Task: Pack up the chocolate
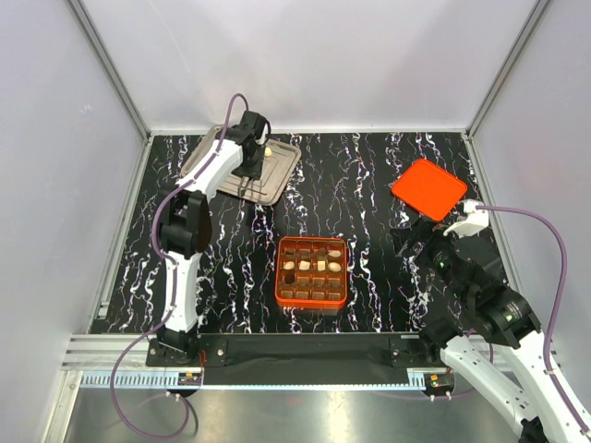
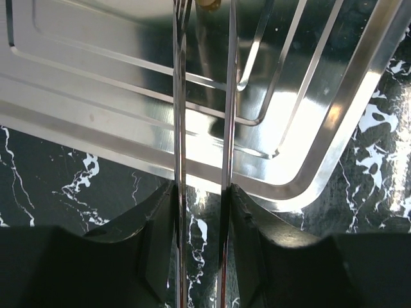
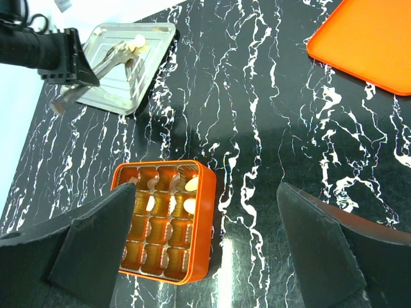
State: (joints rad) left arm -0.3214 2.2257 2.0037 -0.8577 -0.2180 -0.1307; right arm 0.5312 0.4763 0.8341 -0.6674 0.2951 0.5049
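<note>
My left gripper (image 1: 251,166) (image 2: 202,218) is shut on a pair of metal tongs (image 2: 181,128) (image 3: 112,58) over the steel tray (image 1: 280,175) at the back left. The tongs' tips reach a cream-white chocolate (image 1: 267,152) (image 2: 207,4) (image 3: 138,42) on the tray; whether they pinch it I cannot tell. The orange box (image 1: 279,274) (image 3: 205,218) sits mid-table with several chocolate pieces, brown and cream, in its grid cells (image 3: 191,205). My right gripper (image 1: 416,242) (image 3: 207,187) hovers open to the right of the box, holding nothing.
The orange lid (image 1: 428,188) (image 3: 366,45) lies flat at the back right. The tabletop is black marble-patterned, with grey walls on three sides. The tray's raised rim (image 2: 334,147) borders the tongs' path.
</note>
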